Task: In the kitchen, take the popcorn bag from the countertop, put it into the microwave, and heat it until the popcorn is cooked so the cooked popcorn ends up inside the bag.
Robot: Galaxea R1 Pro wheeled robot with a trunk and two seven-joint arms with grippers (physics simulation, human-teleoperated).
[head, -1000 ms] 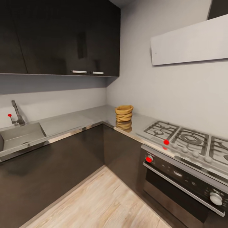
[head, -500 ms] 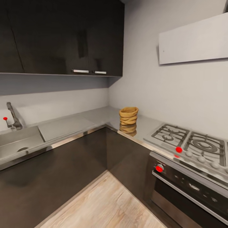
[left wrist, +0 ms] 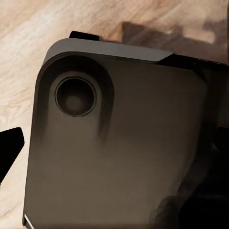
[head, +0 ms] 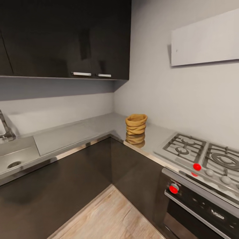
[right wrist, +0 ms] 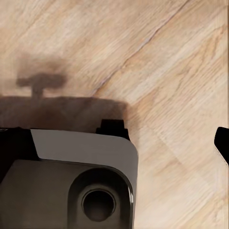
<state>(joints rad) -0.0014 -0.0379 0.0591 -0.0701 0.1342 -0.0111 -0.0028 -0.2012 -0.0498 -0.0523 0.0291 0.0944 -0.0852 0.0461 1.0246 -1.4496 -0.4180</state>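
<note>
The popcorn bag [head: 136, 124], a tan sack with a rolled rim, stands upright on the glossy grey countertop [head: 96, 126] in the kitchen corner, its reflection below it. It sits just left of the gas hob [head: 196, 151]. The microwave is out of view, and the popcorn is hidden. In the left wrist view my left gripper [left wrist: 114, 152] hangs over my own dark base and the wooden floor, one black fingertip [left wrist: 9, 150] at the picture's edge. My right gripper [right wrist: 114, 148] hangs the same way, fingertip [right wrist: 223, 143] at the edge. Both stand wide apart, holding nothing.
Dark lower cabinets [head: 66, 186] run under the L-shaped worktop. A sink [head: 13, 157] with a tap [head: 5, 129] lies at the left, an oven [head: 199, 205] with red-marked knobs under the hob. Dark wall cabinets [head: 66, 36] and a white hood [head: 205, 39] hang above. Wooden floor [head: 109, 215] lies ahead.
The whole head picture has shifted: the camera has moved closer to the corner, so sink and hob slide outward. The bag itself has not moved.
</note>
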